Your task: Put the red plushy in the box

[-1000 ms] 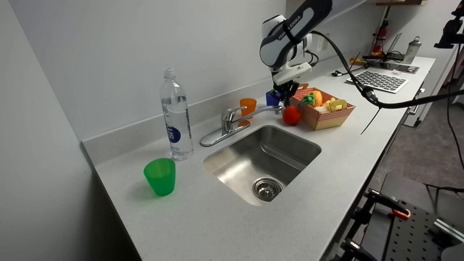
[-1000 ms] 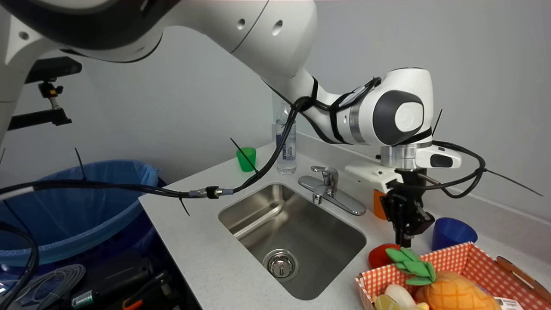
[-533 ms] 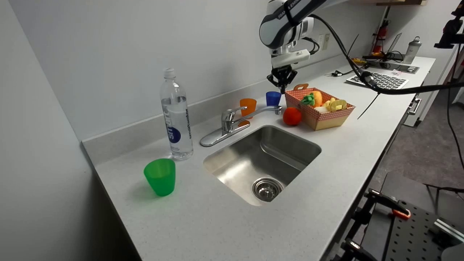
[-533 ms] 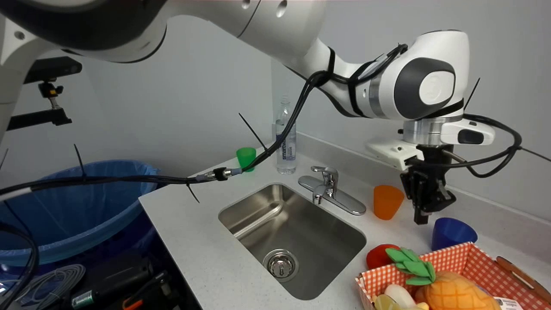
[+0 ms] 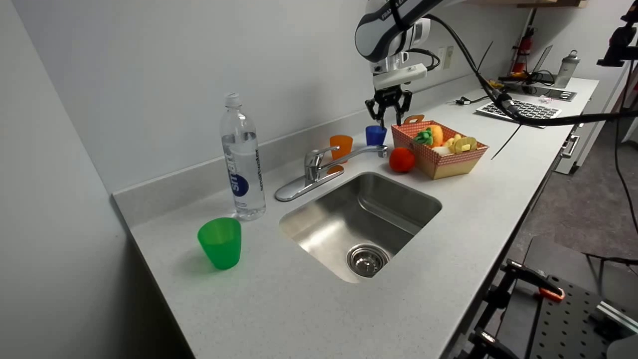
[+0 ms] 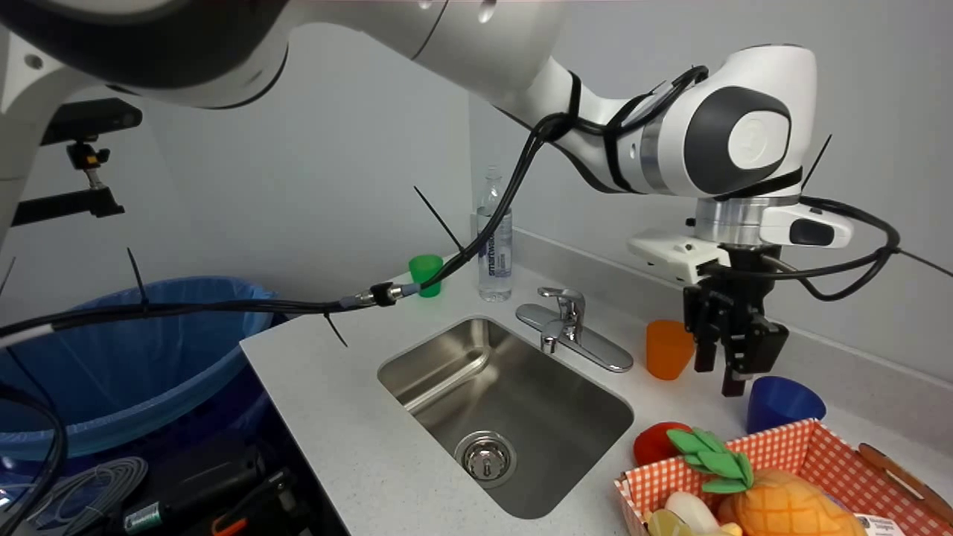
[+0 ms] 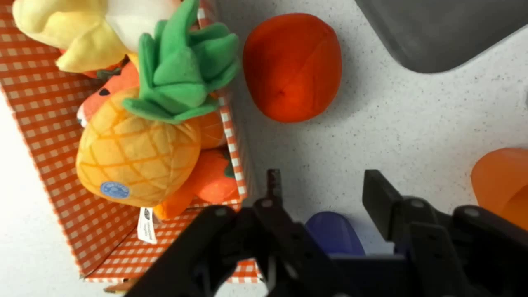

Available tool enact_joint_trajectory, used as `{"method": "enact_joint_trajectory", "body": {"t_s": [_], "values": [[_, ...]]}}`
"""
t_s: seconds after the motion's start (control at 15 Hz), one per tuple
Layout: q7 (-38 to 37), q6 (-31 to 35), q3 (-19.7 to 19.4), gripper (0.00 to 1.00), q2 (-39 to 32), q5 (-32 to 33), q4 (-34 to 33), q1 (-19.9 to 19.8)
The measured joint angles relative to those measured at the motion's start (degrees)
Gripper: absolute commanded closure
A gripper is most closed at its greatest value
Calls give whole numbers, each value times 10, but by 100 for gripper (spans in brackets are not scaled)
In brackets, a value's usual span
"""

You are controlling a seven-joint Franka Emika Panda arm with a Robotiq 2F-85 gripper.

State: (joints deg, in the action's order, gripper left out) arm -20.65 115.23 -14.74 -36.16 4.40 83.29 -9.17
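Hanging empty with its fingers (image 7: 381,202) well apart, the gripper (image 7: 322,181) could, if lowered off-centre, snag the box (image 7: 57,165) or send the round plushy (image 7: 293,68) rolling toward the sink (image 7: 445,33), because that plushy lies on the counter (image 7: 412,132) between the two, just beside the box.

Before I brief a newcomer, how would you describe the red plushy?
Find the steel sink, then the checked box near its corner. The red plushy sits on the counter between them: round, red and outside the box, while its plush neighbours lie inside.
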Motion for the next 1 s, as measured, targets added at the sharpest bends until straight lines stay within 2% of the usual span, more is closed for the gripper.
{"method": "enact_joint_trajectory", "body": {"t_s": [0.07, 0.13, 0.53, 0.8, 1.0], "values": [[2, -7, 1, 5, 1, 0, 4, 1], [3, -10, 1, 1, 2, 2, 11, 1], [18, -22, 4, 0, 17, 11, 65, 9], [19, -48, 4, 0, 31, 47, 96, 17], [19, -27, 4, 0, 38, 69, 120, 20]]}}
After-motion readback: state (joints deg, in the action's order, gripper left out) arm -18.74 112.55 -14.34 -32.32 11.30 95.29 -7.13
